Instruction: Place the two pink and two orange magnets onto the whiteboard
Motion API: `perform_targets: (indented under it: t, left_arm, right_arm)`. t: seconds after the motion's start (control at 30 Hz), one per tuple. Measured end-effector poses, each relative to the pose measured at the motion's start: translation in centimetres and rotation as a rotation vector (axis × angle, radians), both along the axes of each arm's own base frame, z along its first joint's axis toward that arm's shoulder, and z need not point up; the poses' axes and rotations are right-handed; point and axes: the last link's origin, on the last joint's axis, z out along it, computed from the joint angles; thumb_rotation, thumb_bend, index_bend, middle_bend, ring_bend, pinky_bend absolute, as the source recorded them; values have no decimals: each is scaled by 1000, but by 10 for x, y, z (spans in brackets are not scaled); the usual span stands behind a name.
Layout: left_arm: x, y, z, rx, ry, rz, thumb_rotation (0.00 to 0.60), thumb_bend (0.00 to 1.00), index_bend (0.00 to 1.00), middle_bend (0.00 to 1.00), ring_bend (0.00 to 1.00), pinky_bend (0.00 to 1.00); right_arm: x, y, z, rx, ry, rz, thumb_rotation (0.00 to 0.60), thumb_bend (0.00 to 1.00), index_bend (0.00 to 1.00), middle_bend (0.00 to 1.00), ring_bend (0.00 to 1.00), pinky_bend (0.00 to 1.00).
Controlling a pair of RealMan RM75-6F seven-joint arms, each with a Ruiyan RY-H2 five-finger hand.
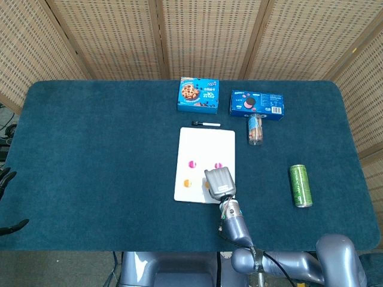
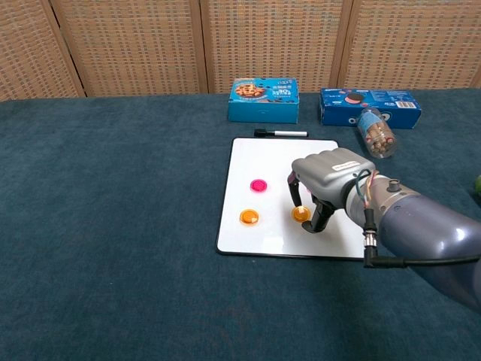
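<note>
The whiteboard (image 2: pixel 259 162) lies flat at the table's middle. On it are a pink magnet (image 2: pixel 258 185) and an orange magnet (image 2: pixel 249 217). The second pink magnet (image 1: pixel 218 165) shows only in the head view; in the chest view my right hand (image 2: pixel 331 180) hides it. That hand hovers low over the board's near right part, fingers curled, pinching the second orange magnet (image 2: pixel 301 213) between a fingertip and the thumb at the board's surface. My left hand (image 1: pixel 6 178) sits at the far left table edge, fingers apart, holding nothing.
A black marker (image 2: pixel 279 133) lies just beyond the board. Behind it stand a blue cookie box (image 2: pixel 263 99) and an Oreo box (image 2: pixel 368 105), with a snack tube (image 2: pixel 376 134) lying beside them. A green can (image 1: pixel 300 185) lies to the right.
</note>
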Motion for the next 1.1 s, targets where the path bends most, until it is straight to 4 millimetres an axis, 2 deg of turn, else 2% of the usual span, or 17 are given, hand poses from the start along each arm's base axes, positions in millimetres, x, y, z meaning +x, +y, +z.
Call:
perform_targets:
  t: [0.5,0.73,1.1]
  left_arm:
    - [0,0,0,1,-2,1,600,0,0,0,0,0]
    - [0,0,0,1,-2,1,600,0,0,0,0,0]
    - [0,0,1,2,-5,1,600,0,0,0,0,0]
  right_arm:
    - [-6,0,0,1,25,-8,600,388,552,968,975,1000]
    - [-7,0,1,16,29,-10,600,363,391,968,975,1000]
    - [-6,1,3,12,17,-1,600,363,360,967,975,1000]
